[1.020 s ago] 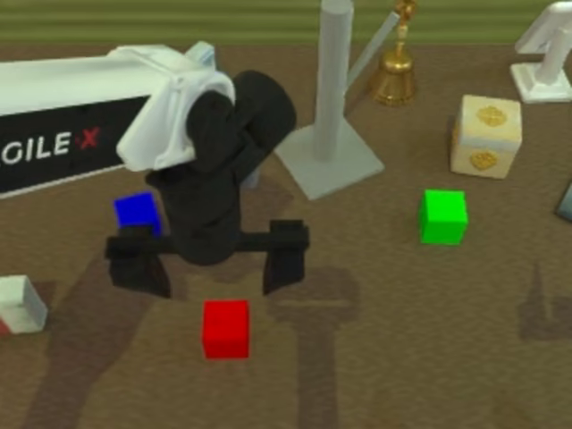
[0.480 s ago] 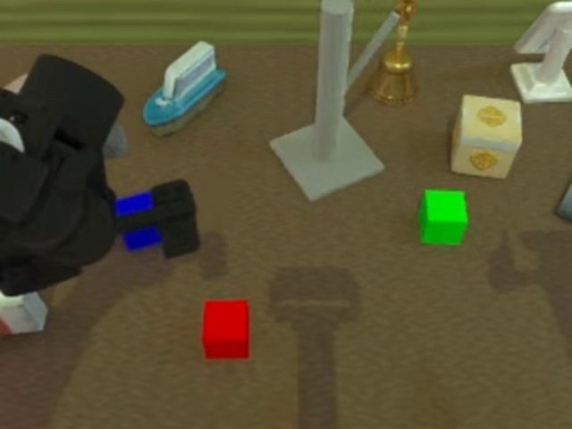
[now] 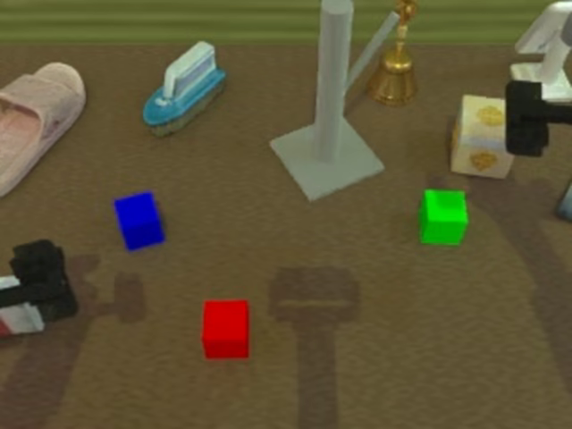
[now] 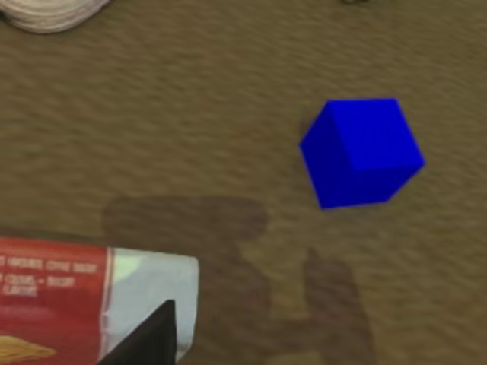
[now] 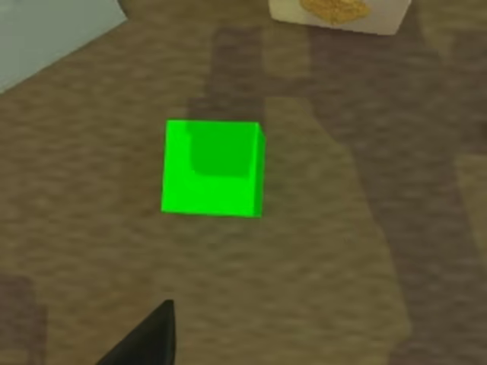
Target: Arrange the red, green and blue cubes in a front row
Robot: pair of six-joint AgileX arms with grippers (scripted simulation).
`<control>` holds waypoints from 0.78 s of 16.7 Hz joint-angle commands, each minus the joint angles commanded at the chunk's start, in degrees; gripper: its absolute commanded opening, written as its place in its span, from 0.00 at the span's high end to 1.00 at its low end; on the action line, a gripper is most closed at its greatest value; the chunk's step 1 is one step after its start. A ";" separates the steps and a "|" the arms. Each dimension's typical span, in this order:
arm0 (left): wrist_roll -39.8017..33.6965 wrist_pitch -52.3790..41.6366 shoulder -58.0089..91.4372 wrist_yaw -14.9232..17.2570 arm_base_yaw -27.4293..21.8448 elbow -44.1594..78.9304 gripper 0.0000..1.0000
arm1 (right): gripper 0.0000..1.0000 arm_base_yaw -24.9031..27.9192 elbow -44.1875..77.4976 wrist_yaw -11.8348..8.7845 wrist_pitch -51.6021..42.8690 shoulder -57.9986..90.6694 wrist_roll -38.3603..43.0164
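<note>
Three cubes rest apart on the brown table. The blue cube (image 3: pixel 138 220) (image 4: pixel 361 152) is at the left, the red cube (image 3: pixel 225 328) sits nearer the front, and the green cube (image 3: pixel 443 216) (image 5: pixel 213 169) is at the right. My left gripper (image 3: pixel 40 281) is at the table's left edge, open and empty, in front of and left of the blue cube. Only one of its fingertips (image 4: pixel 156 338) shows in the left wrist view. My right gripper (image 3: pixel 529 116) hovers at the right edge by the cream box, behind the green cube, open and empty.
A cream box with gold emblems (image 3: pixel 483 134) stands behind the green cube. A grey post on a square base (image 3: pixel 328 152), a gold bell (image 3: pixel 393 76), a blue brush (image 3: pixel 183 89) and a pink slipper (image 3: pixel 36 116) line the back. A red-and-white carton (image 3: pixel 13 315) (image 4: pixel 84 296) lies under my left gripper.
My left arm has pulled back from the table's middle to the left edge, uncovering the blue cube, brush and slipper. My right gripper has come into view at the right. The cubes have not moved.
</note>
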 joint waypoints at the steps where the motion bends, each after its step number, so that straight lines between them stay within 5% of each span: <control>1: 2.19 2.55 -4.86 0.08 1.62 -3.56 0.00 | 0.00 0.87 4.60 0.00 -3.13 5.76 1.00; 8: 15.99 17.71 -28.34 1.39 9.09 -19.13 0.00 | 0.00 5.56 31.12 -0.05 -19.35 36.15 6.56; 13: 20.52 22.55 -35.22 1.85 10.53 -21.80 0.00 | 0.00 6.79 38.60 -0.05 -23.19 43.76 8.04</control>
